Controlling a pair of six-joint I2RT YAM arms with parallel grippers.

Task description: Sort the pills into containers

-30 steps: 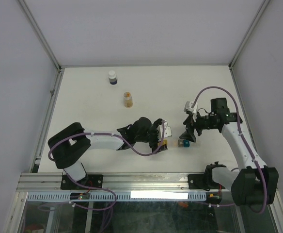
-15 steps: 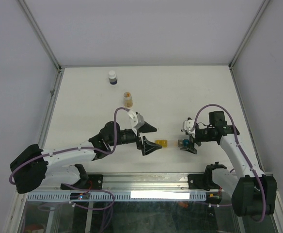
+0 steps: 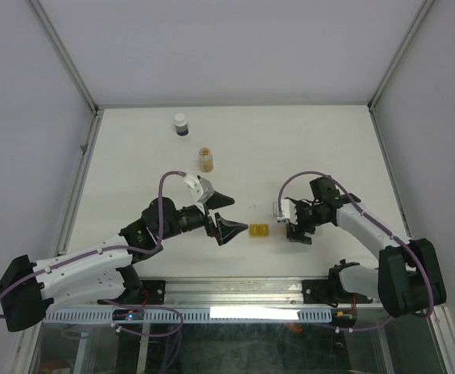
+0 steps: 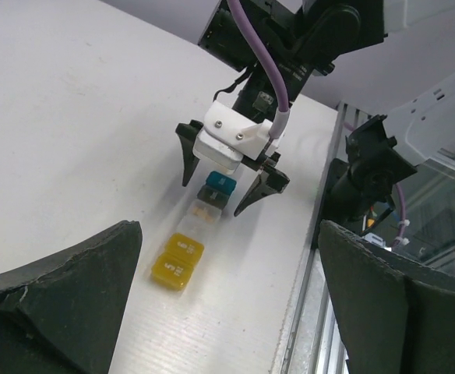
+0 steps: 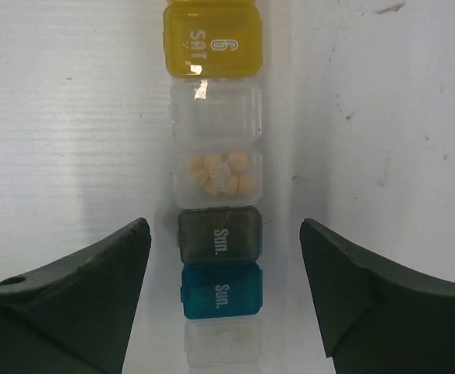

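The containers form one strip on the table. In the right wrist view it runs yellow (image 5: 212, 39), clear (image 5: 215, 113), a clear box holding pale yellow pills (image 5: 216, 175), dark grey (image 5: 220, 234), blue-teal (image 5: 221, 290), clear (image 5: 220, 340). My right gripper (image 5: 223, 226) hangs open over the strip, a finger on each side and touching nothing. From above only the yellow container (image 3: 259, 231) and part of the clear ones show, since the right gripper (image 3: 292, 224) hides the others. My left gripper (image 3: 237, 215) stands open and empty just left of the yellow box (image 4: 178, 259).
A small amber bottle (image 3: 205, 159) and a white-capped dark bottle (image 3: 181, 125) stand further back on the table. The metal rail (image 3: 243, 292) with both arm bases runs along the near edge, close to the strip.
The left gripper has pulled back leftwards off the yellow box, staying open. The right gripper has come down over the strip, and now hides the blue box from above.
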